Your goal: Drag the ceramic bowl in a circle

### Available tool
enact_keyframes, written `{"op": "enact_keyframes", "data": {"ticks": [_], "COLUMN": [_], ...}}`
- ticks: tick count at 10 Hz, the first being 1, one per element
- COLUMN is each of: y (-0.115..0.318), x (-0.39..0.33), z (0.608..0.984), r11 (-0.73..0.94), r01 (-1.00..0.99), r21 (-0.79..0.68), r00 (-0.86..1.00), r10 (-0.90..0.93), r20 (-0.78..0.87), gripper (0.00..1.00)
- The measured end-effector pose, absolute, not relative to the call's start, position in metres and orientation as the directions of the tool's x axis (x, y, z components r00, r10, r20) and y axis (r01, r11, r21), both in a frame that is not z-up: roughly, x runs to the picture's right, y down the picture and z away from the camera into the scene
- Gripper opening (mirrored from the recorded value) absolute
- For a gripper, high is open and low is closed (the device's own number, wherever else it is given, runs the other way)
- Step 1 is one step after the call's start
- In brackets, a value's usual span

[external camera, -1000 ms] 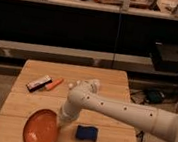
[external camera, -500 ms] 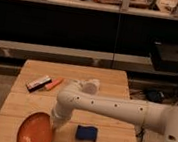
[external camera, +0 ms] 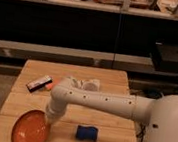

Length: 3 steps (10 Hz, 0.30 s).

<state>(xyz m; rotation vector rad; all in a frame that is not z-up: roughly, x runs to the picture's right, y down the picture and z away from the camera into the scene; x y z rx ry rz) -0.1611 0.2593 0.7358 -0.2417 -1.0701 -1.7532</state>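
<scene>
The ceramic bowl (external camera: 30, 128) is a wide, shallow, glossy orange-red dish at the front left of the wooden table (external camera: 106, 81), close to the front edge. My white arm reaches in from the right and bends down to the bowl. The gripper (external camera: 49, 117) sits at the bowl's right rim and touches it; the arm's wrist hides its tip.
A blue sponge (external camera: 86, 133) lies right of the bowl near the front edge. A small black-and-white object (external camera: 39, 83) and an orange marker (external camera: 50, 85) lie at the table's left. A white cloth-like thing (external camera: 83, 82) lies behind the arm. Dark shelving stands behind the table.
The bowl has moved left, with the gripper moving along at its rim. The arm has bent further left.
</scene>
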Motion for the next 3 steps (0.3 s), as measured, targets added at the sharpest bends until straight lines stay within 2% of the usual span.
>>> {"op": "enact_keyframes", "data": {"ticks": [3], "y": [0.2568], "x": [-0.1664], "z": [0.7375], "r11": [-0.082], "r01": [0.831], "r21": [0.55], "r00": [-0.461], "r10": [-0.655], "r20": [0.599], "gripper": [0.0]}}
